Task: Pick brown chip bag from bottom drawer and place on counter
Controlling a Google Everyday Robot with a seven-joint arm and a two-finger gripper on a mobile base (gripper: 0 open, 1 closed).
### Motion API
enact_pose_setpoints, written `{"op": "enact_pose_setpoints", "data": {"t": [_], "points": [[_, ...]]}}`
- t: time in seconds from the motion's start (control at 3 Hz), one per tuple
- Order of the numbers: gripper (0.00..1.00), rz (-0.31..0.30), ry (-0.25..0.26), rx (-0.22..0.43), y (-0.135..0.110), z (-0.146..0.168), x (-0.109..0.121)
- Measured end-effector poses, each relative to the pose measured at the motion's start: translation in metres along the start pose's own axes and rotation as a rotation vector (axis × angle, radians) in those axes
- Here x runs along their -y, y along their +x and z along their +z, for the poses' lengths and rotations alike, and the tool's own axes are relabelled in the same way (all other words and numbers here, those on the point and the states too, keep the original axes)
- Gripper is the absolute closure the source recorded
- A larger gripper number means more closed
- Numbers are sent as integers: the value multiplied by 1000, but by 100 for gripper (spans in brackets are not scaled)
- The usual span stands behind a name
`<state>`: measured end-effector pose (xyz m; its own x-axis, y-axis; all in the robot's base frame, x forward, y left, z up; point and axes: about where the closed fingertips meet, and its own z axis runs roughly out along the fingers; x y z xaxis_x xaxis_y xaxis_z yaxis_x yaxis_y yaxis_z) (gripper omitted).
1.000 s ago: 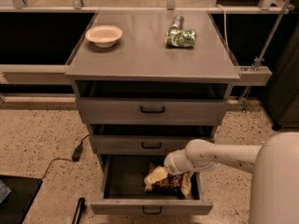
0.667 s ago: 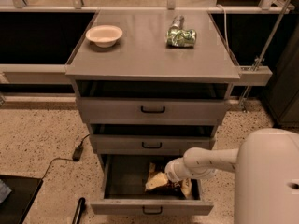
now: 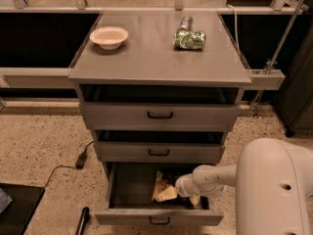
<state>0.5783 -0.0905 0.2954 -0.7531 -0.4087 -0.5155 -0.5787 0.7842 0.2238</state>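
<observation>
- Reaching into the bottom drawer [image 3: 127, 216] from its right side, the white robot arm [image 3: 217, 176] ends at the gripper [image 3: 182, 187], which is inside this drawer, a little right of its middle.
- The gripper is right against the brown chip bag [image 3: 165, 192]; whether it is clamped on the bag or released, I cannot tell, because the wrist covers it.
- The bottom drawer is pulled far out, and the brown chip bag lies in it near the middle, with one tan edge turned up.
- A small tan piece shows in the drawer just right of the gripper; I cannot tell if it belongs to the same bag.
- Directly above the bottom drawer, the middle drawer [image 3: 195, 152] and the top drawer [image 3: 205, 115] stand slightly out; their insides are dark.
- High above the bottom drawer, the counter [image 3: 151, 62] carries a cream bowl [image 3: 109, 36] toward the left and a green can toward the right, well apart.
- Left of the bottom drawer, a black cable [image 3: 78, 161] lies on the speckled floor.
</observation>
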Motion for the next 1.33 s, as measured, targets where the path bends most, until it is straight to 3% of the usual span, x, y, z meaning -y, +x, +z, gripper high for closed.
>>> {"op": "enact_pose_setpoints", "data": {"t": [0.33,0.67,1.0,1.33], "points": [[0,-8,28,-52,6,20,5],[0,-11,128,-130,27,66,20],[0,15,245,-159,42,91,18],[0,3,304,-120,31,93,25]]}}
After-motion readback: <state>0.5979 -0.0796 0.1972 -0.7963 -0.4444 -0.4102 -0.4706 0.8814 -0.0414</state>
